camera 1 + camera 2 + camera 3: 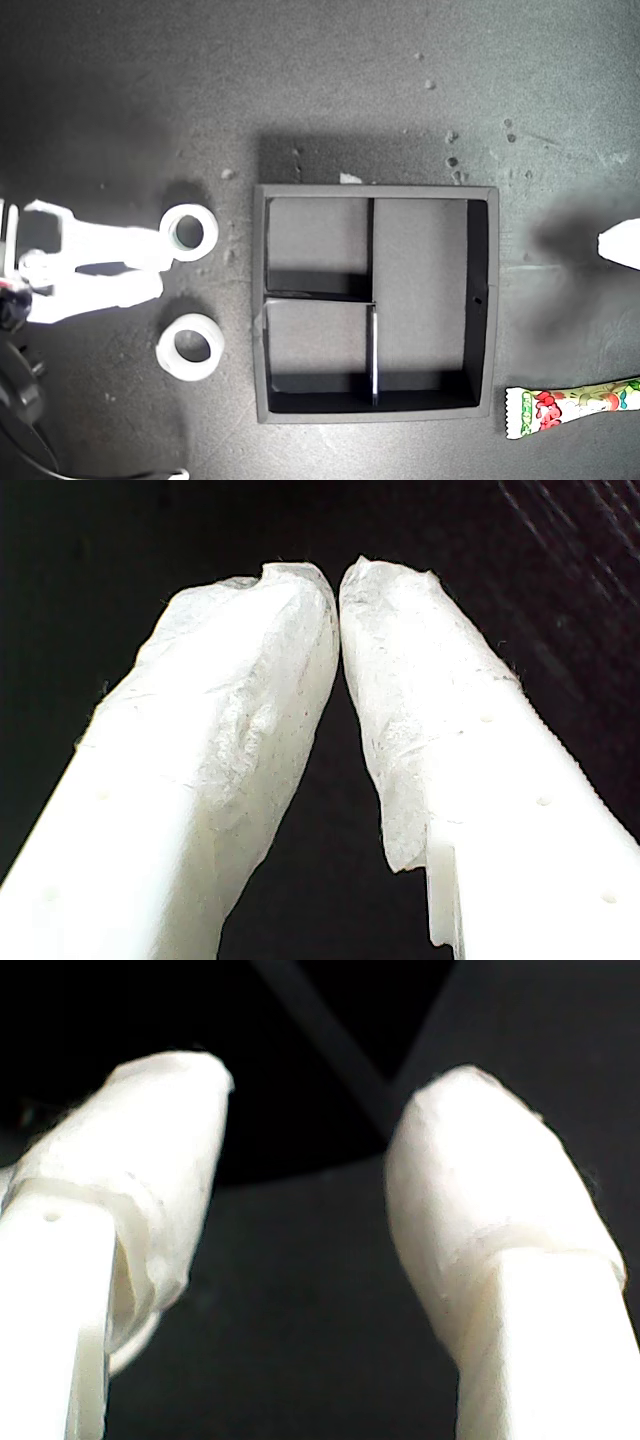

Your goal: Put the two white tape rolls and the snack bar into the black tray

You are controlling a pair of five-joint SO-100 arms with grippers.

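The black tray lies in the middle of the exterior view, and all three of its compartments are empty. Two white tape rolls lie left of it in that view, one farther up and one lower. My second gripper is open, and its upper finger touches the upper roll's rim. The snack bar lies at the exterior view's lower right, cut off by the edge. My first gripper is shut on nothing. Its white tip pokes in at the exterior view's right edge, above the bar.
The dark tabletop carries small pale crumbs above the tray. A white scrap sits at the tray's top wall. Black cables and arm parts fill the exterior view's lower left corner.
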